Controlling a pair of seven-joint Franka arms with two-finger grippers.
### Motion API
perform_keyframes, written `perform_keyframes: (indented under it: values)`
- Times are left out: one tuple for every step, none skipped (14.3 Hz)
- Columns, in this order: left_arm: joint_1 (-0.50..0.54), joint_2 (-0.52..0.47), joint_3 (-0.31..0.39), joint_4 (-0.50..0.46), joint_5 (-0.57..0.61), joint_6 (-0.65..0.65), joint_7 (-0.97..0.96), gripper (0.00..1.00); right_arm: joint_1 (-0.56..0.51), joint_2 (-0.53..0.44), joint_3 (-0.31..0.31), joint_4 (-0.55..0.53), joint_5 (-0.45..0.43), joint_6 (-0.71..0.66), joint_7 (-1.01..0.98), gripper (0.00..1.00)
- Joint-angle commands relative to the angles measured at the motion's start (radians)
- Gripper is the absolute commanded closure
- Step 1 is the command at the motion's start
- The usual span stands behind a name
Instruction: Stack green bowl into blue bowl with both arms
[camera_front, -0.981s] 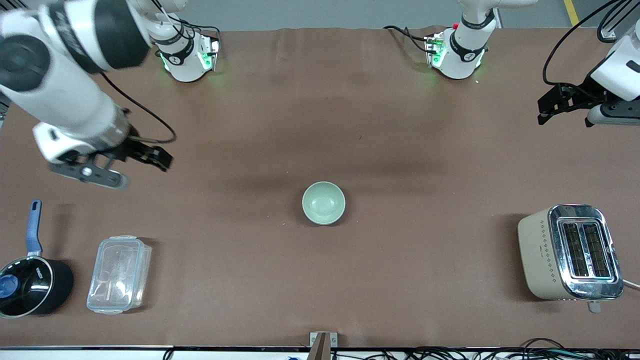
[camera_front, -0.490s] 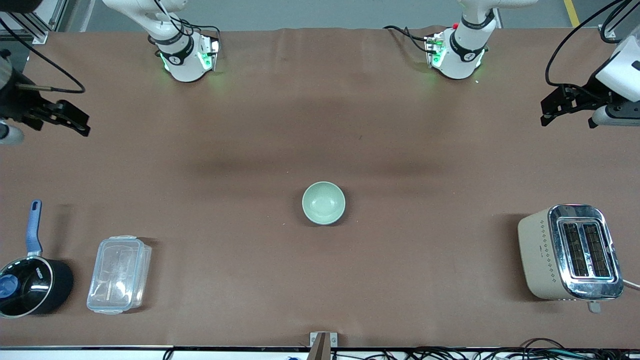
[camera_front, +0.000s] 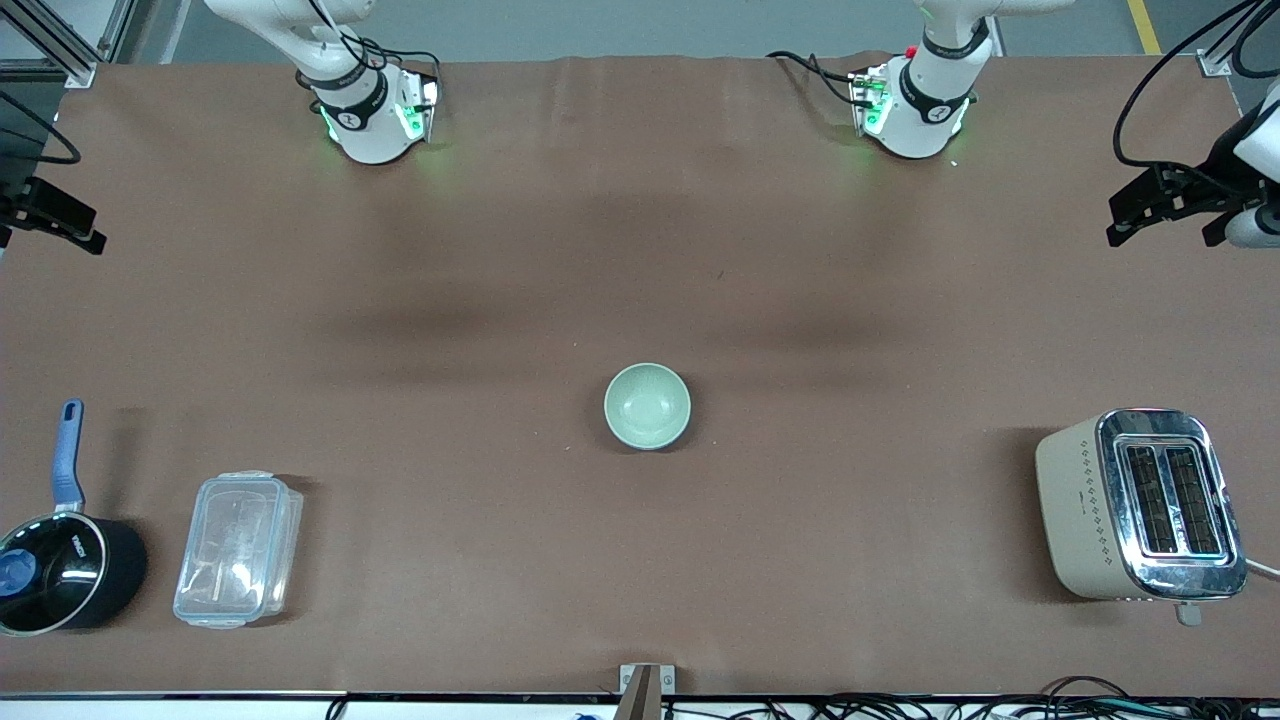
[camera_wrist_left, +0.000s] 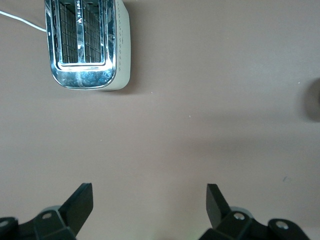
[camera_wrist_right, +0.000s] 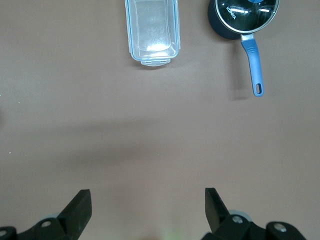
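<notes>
The green bowl (camera_front: 647, 405) stands upright on the brown table near its middle, with nothing in it. The blue bowl shows in no view. My left gripper (camera_front: 1135, 210) hangs open and empty over the table's edge at the left arm's end; its wrist view shows the fingers wide apart (camera_wrist_left: 150, 200) over bare table. My right gripper (camera_front: 65, 222) hangs open and empty over the table's edge at the right arm's end; its wrist view also shows the fingers wide apart (camera_wrist_right: 148, 205). Both grippers are well away from the green bowl.
A beige and chrome toaster (camera_front: 1140, 505) stands near the front camera at the left arm's end, and also shows in the left wrist view (camera_wrist_left: 87, 45). A clear lidded container (camera_front: 238, 548) and a black blue-handled saucepan (camera_front: 60, 570) stand at the right arm's end.
My right arm has swung away from over the table out to its end edge. My left gripper has drifted a little farther outward. The green bowl has not moved.
</notes>
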Motion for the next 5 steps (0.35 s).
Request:
perform_keyframes:
  values:
    - [-0.007, 0.022, -0.007, 0.043, 0.009, -0.033, -0.009, 0.00, 0.015, -0.025, -0.014, -0.017, 0.027, 0.009, -0.011, 0.00]
    - [-0.013, 0.023, -0.011, 0.041, 0.007, -0.033, -0.009, 0.00, 0.014, -0.025, -0.016, -0.017, 0.027, 0.018, -0.013, 0.00]
    - [-0.022, 0.023, -0.014, 0.040, 0.009, -0.034, -0.009, 0.00, 0.015, -0.025, -0.020, -0.014, 0.024, 0.020, -0.008, 0.01]
    - [-0.033, 0.025, -0.020, 0.041, 0.004, -0.036, -0.011, 0.00, 0.015, -0.023, -0.020, -0.009, 0.026, 0.020, 0.002, 0.01]
    - [-0.033, 0.023, -0.023, 0.041, 0.003, -0.036, -0.012, 0.00, 0.015, -0.023, -0.020, -0.006, 0.027, 0.017, 0.006, 0.02]
